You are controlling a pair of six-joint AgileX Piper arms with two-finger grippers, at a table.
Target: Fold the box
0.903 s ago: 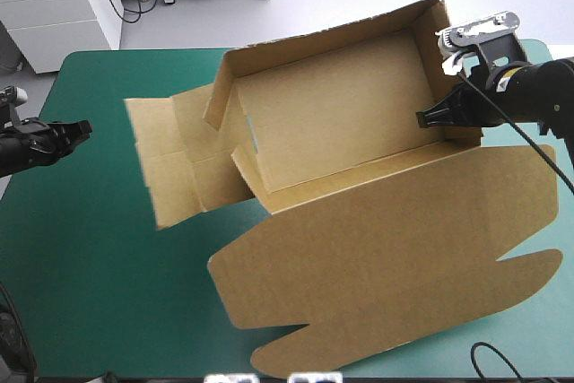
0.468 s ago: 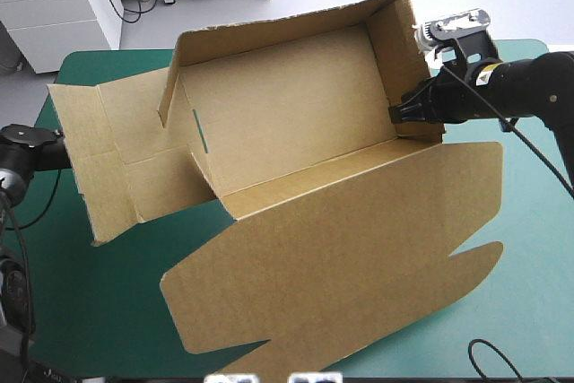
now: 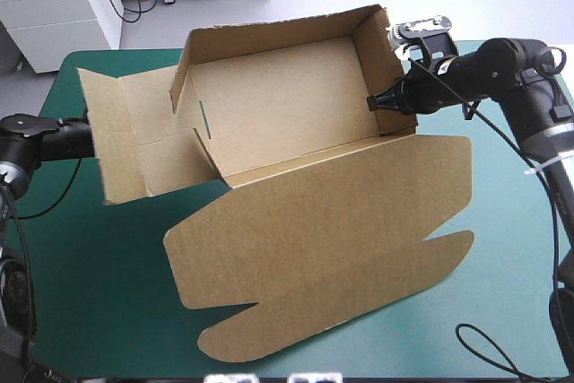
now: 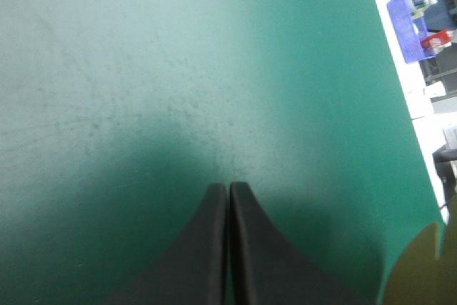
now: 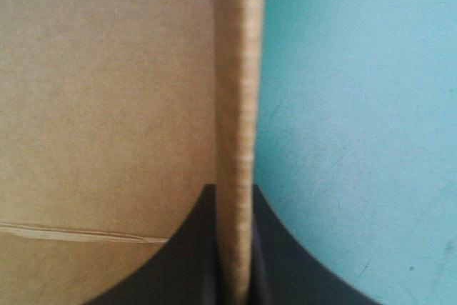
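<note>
The table (image 3: 90, 311) with its teal-green cover carries one box (image 3: 287, 105), which lies across the middle as an open tray of brown board. Since the earlier pictures the whole box has swung and slid leftward: its lid (image 3: 323, 248), flat on the near side of the tray, no longer reaches the table's right edge, and the unfolded side panel (image 3: 121, 132) at the box's left end now sits against my left arm. I read that as a repositioning, bringing the unfinished end within reach of the idle arm. No new fold has been made.

At the box's right end, the end wall (image 3: 386, 69) stands upright. My right gripper (image 3: 373, 101) is clamped on it, one black finger inside the tray and one outside, as the right wrist view confirms. My left gripper (image 4: 228, 185) is clenched on nothing, hovering over bare cover beneath the box's unfolded side panel, with only a brown corner showing beside it.

By count:
- one table
- one box
- one lid
- one raised end wall plus the far long wall
- one flat side panel left to fold
- two grippers
</note>
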